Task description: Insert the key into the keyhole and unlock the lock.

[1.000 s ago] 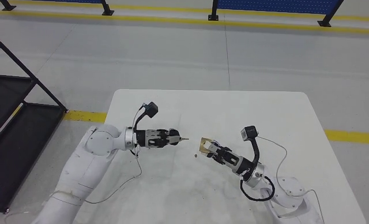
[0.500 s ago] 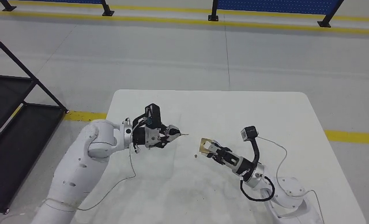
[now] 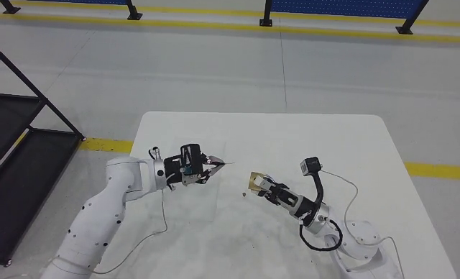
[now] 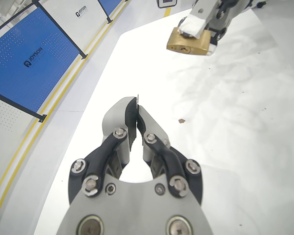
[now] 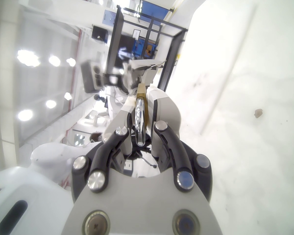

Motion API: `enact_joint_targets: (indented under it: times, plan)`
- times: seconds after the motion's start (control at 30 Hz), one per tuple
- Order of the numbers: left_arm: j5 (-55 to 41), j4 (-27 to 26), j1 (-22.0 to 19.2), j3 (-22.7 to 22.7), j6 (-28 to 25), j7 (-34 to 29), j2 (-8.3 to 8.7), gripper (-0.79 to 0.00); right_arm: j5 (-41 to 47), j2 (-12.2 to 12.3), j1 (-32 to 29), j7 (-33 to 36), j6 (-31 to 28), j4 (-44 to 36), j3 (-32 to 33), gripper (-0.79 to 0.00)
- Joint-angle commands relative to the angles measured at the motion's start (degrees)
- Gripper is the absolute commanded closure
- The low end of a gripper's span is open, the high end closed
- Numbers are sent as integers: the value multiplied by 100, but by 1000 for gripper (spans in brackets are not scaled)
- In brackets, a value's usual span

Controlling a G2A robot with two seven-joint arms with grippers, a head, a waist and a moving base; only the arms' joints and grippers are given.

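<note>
From above, the left gripper [image 3: 214,166] is pinched on the key [image 3: 228,163], with the blade pointing ahead at the brass lock [image 3: 255,181] clamped in the right gripper [image 3: 263,185], a gap between them. In the left wrist view the keyhole [image 4: 183,49] faces the key, ahead of it and off its line. In the right wrist view the shackle [image 5: 138,121] runs back between the clamping jaws. The step in hand looks like alignment. The next move calls for lining the blade up with the slot, then pushing straight in.

Midway across the bench [image 3: 345,142], the left gripper [image 3: 216,164] pinches a thin key [image 3: 228,163] pointing toward the brass padlock [image 3: 255,181], which the right gripper [image 3: 263,185] clamps; key and padlock are apart.
</note>
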Motion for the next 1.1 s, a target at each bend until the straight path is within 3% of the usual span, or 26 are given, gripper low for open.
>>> enact_joint_targets:
  times: [0.0, 0.1, 0.2, 0.37, 0.57, 0.67, 0.93, 1.07]
  plan:
    - [5, 0, 0, 0, 0, 11, 0, 0, 0, 0, 0, 0, 0, 0, 0, 0]
    - [-77, 16, 30, 11, 108, 58, -8, 0, 0, 0, 0, 0, 0, 0, 0, 0]
    - [477, -188, -95, 65, 148, 397, 9, 0, 0, 0, 0, 0, 0, 0, 0, 0]
    - [2371, -182, -302, 265, 578, 2045, 105, 0, 0, 0, 0, 0, 0, 0, 0, 0]
    - [4488, 548, -638, 633, 1576, 4282, 280, 0, 0, 0, 0, 0, 0, 0, 0, 0]
    - [5179, 877, -888, 784, 1981, 4905, 340, 0, 0, 0, 0, 0, 0, 0, 0, 0]
    - [5633, 1343, -1410, 1121, 2479, 6072, 397, 0, 0, 0, 0, 0, 0, 0, 0, 0]
    - [5621, 1357, -1428, 1122, 2514, 6139, 400, 0, 0, 0, 0, 0, 0, 0, 0, 0]
